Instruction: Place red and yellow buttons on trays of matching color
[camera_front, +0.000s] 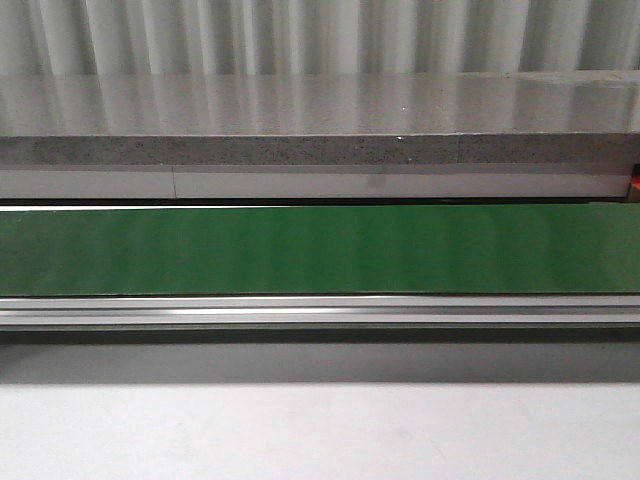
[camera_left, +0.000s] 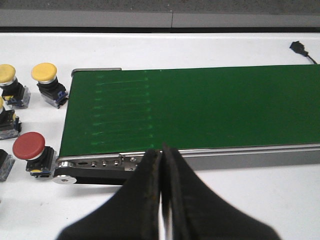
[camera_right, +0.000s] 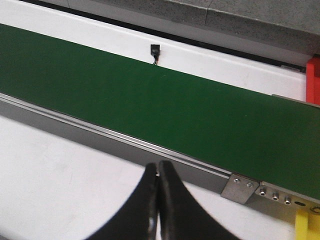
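In the left wrist view, two yellow buttons (camera_left: 44, 73) (camera_left: 7, 74) and a red button (camera_left: 29, 146) stand on the white table beside the end of the green conveyor belt (camera_left: 200, 107). More buttons are cut off by the frame's edge (camera_left: 4, 120). My left gripper (camera_left: 161, 152) is shut and holds nothing, in front of the belt's rail. My right gripper (camera_right: 159, 166) is shut and holds nothing, over the white table short of the belt (camera_right: 150, 100). A red tray's edge (camera_right: 313, 80) and a yellow tray's corner (camera_right: 306, 226) show in the right wrist view.
The front view shows only the green belt (camera_front: 320, 250), its metal rail (camera_front: 320, 310) and a grey stone ledge (camera_front: 320, 120) behind; neither arm shows there. A black cable plug (camera_right: 155, 51) lies behind the belt. White table lies in front of the rail.
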